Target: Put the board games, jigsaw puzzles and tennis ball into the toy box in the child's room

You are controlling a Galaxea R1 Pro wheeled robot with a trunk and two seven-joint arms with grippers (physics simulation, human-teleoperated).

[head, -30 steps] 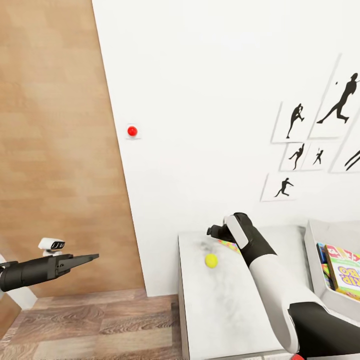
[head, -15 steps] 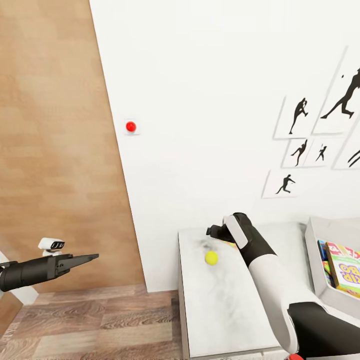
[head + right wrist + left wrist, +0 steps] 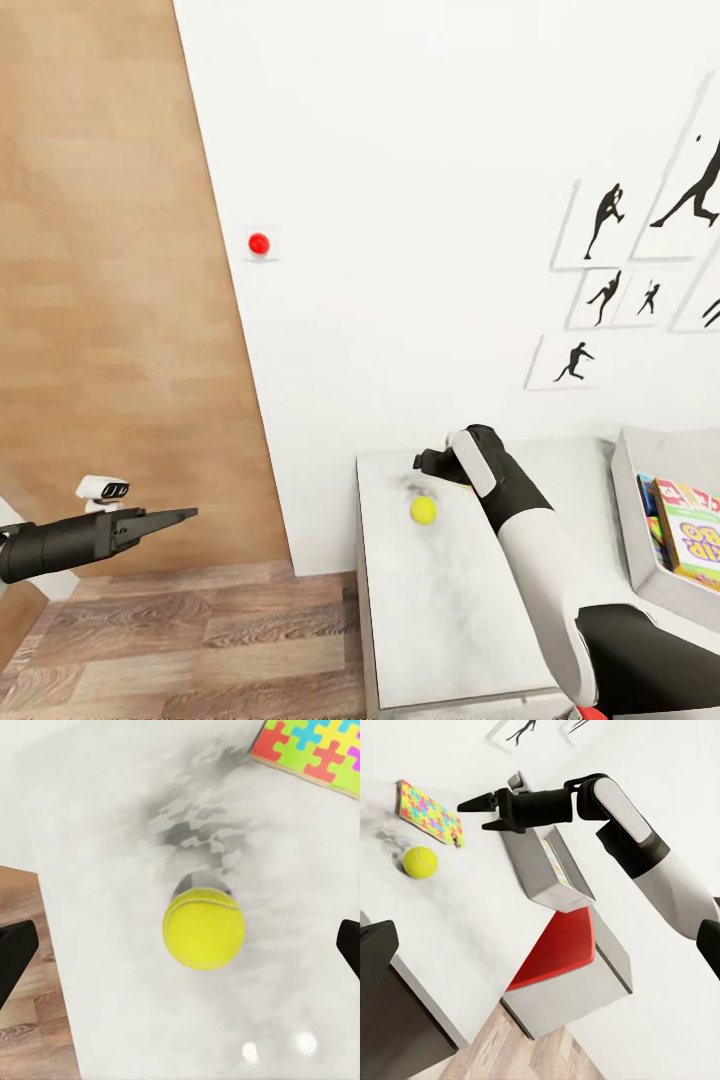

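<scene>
Toys were partly put away, as far as I could judge: the toy box (image 3: 628, 500) at the right end of the table (image 3: 440, 620) already held at least one bright printed board game (image 3: 690, 525), standing on edge inside, with other colourful edges beside it that I could not identify. The tennis ball (image 3: 423, 510) lay out on the light grey top, near the table's far end, and a jigsaw puzzle (image 3: 431, 814) lay flat just beyond it, close to the ball but apart from it. Those two, at least, were left to be binned; the bed was out of sight, so I could not say how things stood there.

The right gripper (image 3: 432, 463) hung above the ball with its jaws spread wide, touching nothing; looking along its fingers, the ball sat squarely between the two tips. The left gripper (image 3: 180, 516) was held out over the plank floor (image 3: 200, 640), well away from the table, its fingers spread wide and empty.
</scene>
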